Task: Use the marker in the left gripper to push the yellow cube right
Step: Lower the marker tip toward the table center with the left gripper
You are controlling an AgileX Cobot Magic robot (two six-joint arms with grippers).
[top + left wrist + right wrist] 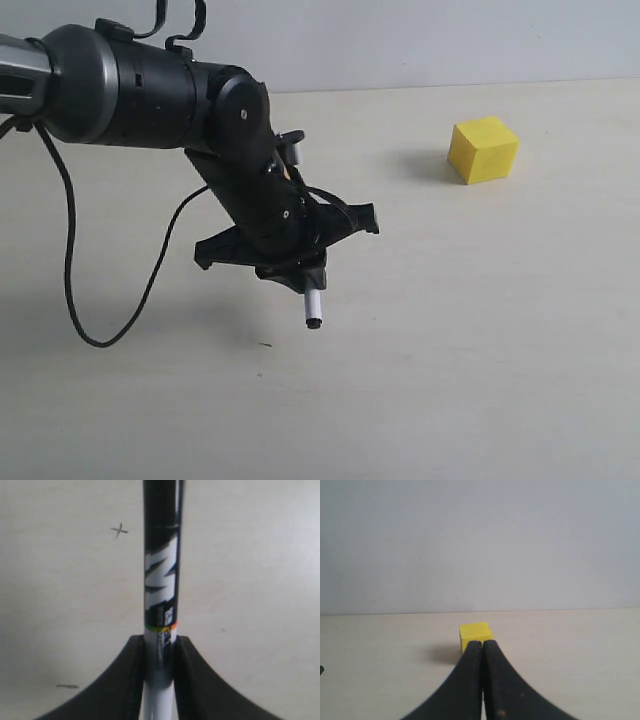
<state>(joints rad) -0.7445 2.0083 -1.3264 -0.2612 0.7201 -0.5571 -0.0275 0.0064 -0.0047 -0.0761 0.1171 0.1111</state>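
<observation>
My left gripper (298,270) is shut on the marker (312,305), whose white barrel and black end point down just above the table, left of centre. Close up, the black fingers (135,675) clamp the marker (161,580) on both sides. The yellow cube (484,149) sits on the table at the back right, well apart from the marker tip. In the right wrist view the cube (474,633) lies just beyond my right gripper (483,644), whose jaws are pressed together with nothing between them. The right gripper does not appear in the exterior view.
The beige table (480,350) meets a pale wall at the back. A black cable (70,270) loops down from the left arm and back up to the gripper. Small pen marks (119,530) dot the table under the marker.
</observation>
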